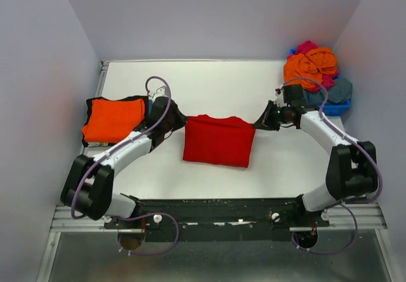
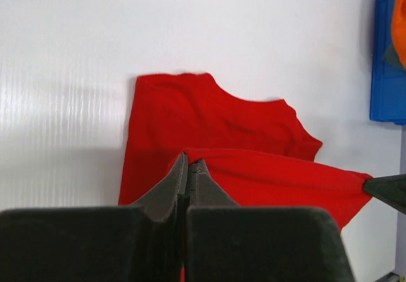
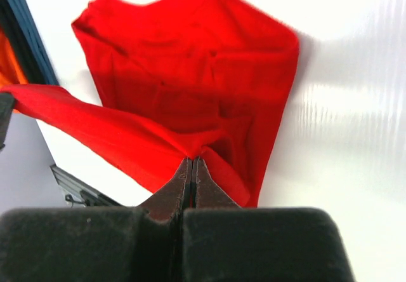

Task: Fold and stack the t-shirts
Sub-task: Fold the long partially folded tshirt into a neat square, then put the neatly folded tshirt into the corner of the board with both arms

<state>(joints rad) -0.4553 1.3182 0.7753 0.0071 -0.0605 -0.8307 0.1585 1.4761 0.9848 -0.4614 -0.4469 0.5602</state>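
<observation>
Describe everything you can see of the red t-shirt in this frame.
The red t-shirt is plain, bright red soft cloth, lightly creased. It lies mid-way across the white table, folded into a rough rectangle. Its far edge is raised and stretched taut between the left gripper and the right gripper, each shut on a pinch of it. The rest lies flat beneath, and nothing else touches it.

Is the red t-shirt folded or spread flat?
Partly folded: the left gripper and right gripper pinch one edge of the red t-shirt, raised over the layer lying flat.
</observation>
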